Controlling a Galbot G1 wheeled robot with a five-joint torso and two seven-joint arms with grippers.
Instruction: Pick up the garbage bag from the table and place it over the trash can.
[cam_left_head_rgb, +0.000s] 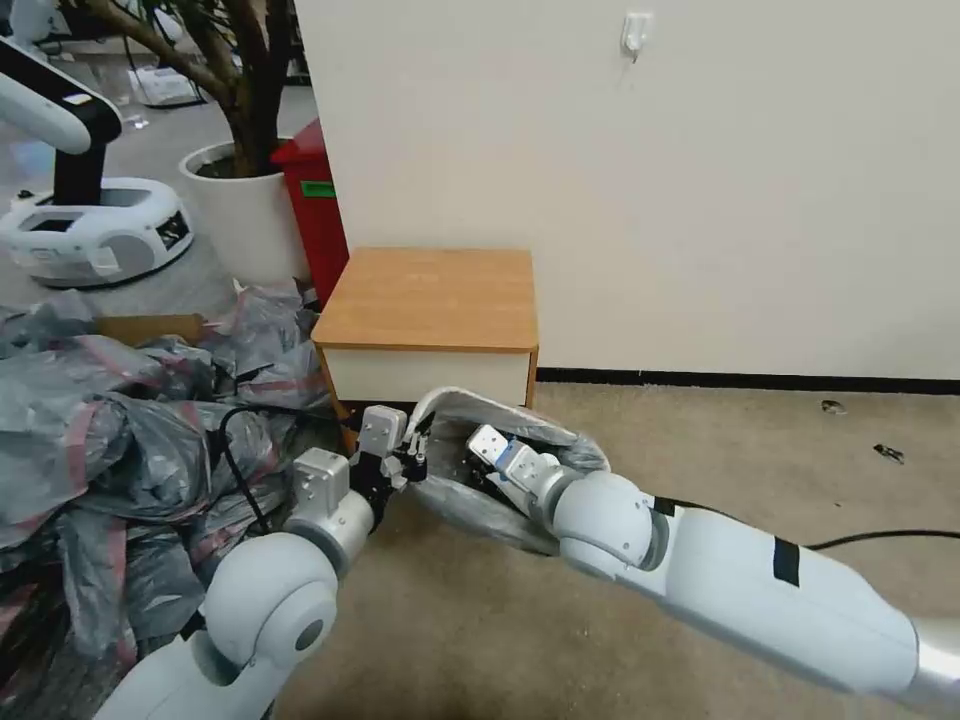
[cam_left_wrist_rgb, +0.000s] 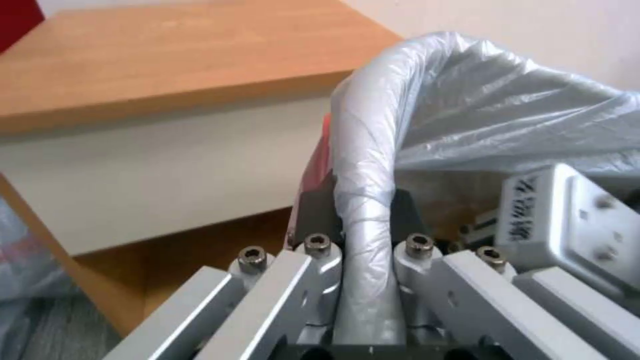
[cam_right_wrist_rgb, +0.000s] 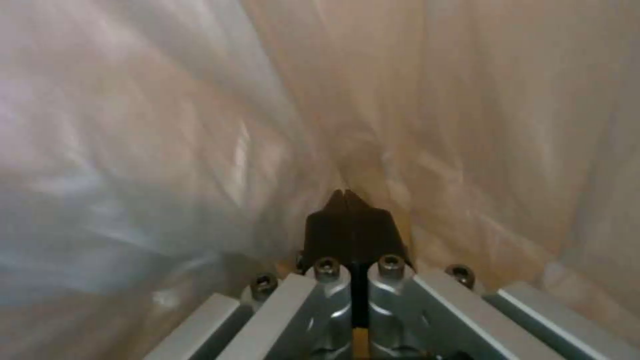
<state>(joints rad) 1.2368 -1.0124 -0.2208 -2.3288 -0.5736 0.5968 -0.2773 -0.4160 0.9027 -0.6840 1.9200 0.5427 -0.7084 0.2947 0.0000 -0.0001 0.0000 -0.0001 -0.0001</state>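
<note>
Carpet floor (cam_left_head_rgb: 700, 450) before table (cam_left_head_rgb: 430, 300): garbage bag (cam_left_head_rgb: 560, 440) held open, edge pinched by left gripper (cam_left_wrist_rgb: 363, 215); right gripper (cam_right_wrist_rgb: 347, 200) pressed together inside bag.

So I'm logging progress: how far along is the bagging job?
Done so far: the table top is bare and the garbage bag is held open. In hand: the left gripper clamps the bag's gathered edge, and the right gripper, fingers together, reaches inside the bag. Left: letting go; whether the bag is fitted over the trash can's far rim can't be judged.
</note>
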